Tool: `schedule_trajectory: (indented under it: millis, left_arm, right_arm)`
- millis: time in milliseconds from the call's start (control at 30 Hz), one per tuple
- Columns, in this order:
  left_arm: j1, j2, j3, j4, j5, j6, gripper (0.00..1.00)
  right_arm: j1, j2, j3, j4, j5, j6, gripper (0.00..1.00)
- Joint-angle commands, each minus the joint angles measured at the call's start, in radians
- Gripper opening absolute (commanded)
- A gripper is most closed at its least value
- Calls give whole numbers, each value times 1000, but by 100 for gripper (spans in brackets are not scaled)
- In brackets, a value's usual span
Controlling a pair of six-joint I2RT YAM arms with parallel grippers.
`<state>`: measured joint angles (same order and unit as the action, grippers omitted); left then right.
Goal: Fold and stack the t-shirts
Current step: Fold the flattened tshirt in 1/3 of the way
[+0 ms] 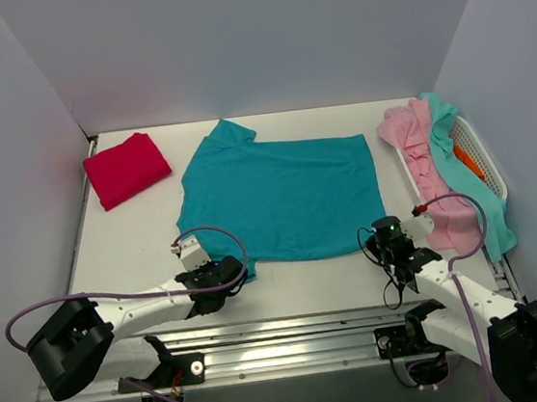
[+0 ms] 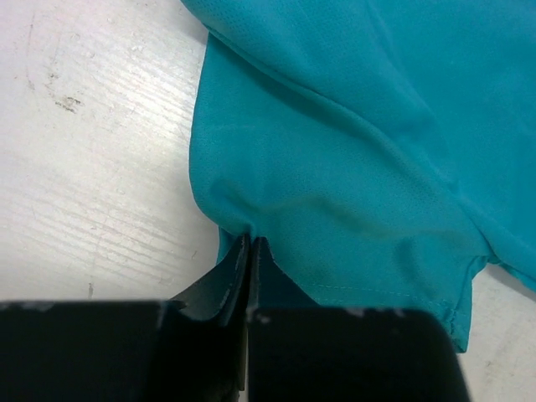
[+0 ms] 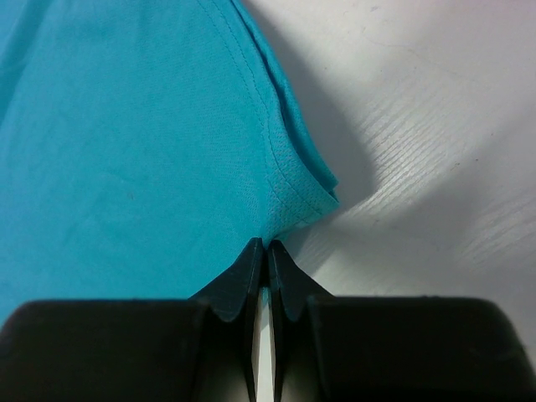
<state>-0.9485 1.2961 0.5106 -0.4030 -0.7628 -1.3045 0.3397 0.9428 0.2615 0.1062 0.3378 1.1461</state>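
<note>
Teal t-shirt [image 1: 283,199] lies spread flat at the middle of the table [image 1: 128,246], its hem along the 3 o'clock edge. We have two holds on it. The left gripper [image 2: 251,251] is pinched tight on the sleeve at the 7 o'clock corner, fingers together, with the cloth puckering into the tips. At 5 o'clock the right gripper [image 3: 265,249] is likewise clamped on a hem corner, the stitched edge gathered at its tips.

We judge this a light, limp thing: thin soft cotton with no stiffness, so it will sag between the two holds and drape wherever it is carried. The doubled, stitched hem is the sensible place to grip, since it is thicker than the single layer and less likely to slide out of narrow tips. Even so, we'd want both corners raised together and kept apart to keep the cloth taut.

A folded red t-shirt [image 1: 126,169] waits at 10 o'clock. At 3 o'clock, a pink t-shirt [image 1: 430,173] and an aqua t-shirt [image 1: 477,201] spill over the white basket [image 1: 484,152].
</note>
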Motion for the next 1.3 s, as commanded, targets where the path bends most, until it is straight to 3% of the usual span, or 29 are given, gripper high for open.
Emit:
schedule_trajectory:
  millis: [0,333,567,1000,1267]
  left_arm:
    - [-12,-35,38,-95,30,17,2]
    - [-16,-335,157,-356,0,111,2]
    - [25,-390,246,-396,-58,191,3]
    - [298,-314,315,-117,135,467,2]
    - [457,-120,396,36,266,556,2]
  right_arm:
    - [-7,-39,7,-39,1,-19,0]
    - [-8,-105,73,-137,-3,-49,0]
    - [-10,-99,113,-149,-2,-63,0]
    - [-11,56,199,-45,-6,-83,0]
    - [-13,209,294,16,6,-103,0]
